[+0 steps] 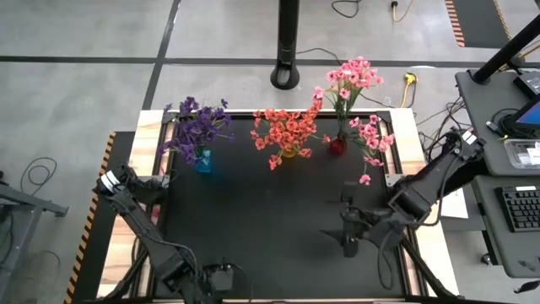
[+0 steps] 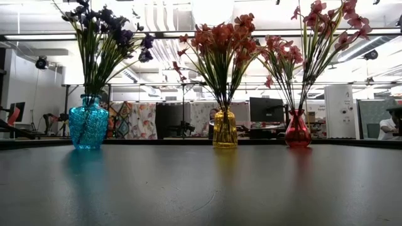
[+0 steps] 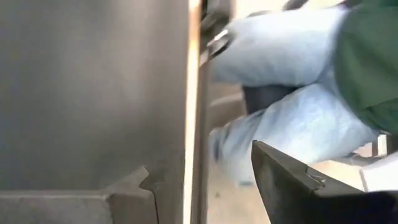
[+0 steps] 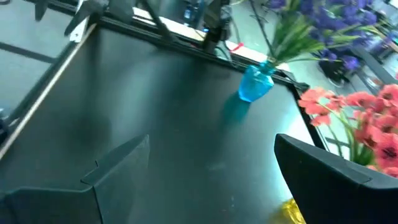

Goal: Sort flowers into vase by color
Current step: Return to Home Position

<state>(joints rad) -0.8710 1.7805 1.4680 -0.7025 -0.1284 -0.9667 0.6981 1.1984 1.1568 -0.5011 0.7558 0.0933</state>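
Evidently the sorting itself looks finished, and what remains is to park the arms. Across the far edge of the black table (image 1: 253, 211) stand three vases in a row, well apart: the blue vase (image 2: 88, 125) with the purple flowers (image 2: 103, 28), the yellow vase (image 2: 225, 132) with the orange-red flowers (image 2: 220, 37), and the red vase (image 2: 298, 132) with the pink flowers (image 2: 320, 25). The left arm (image 1: 139, 224) lies folded along the table's near left side. The right arm (image 1: 430, 181) reaches in from the right edge, its elbow near the pink sprays. The right gripper (image 1: 348, 226) hangs over the bare near-right part of the table, fingers spread wide with nothing between them. The left gripper (image 3: 200, 155) also gapes empty, looking past the table's edge at a person's legs (image 3: 280, 118). One pink blossom (image 1: 364, 179) droops low between the red vase and the right gripper; I cannot tell whether it touches the table. To go home cleanly, the right arm should probably draw back toward its own base, away from that drooping spray. It should not swing toward the vases, and the elbow should stay clear of the overhanging pink stems.
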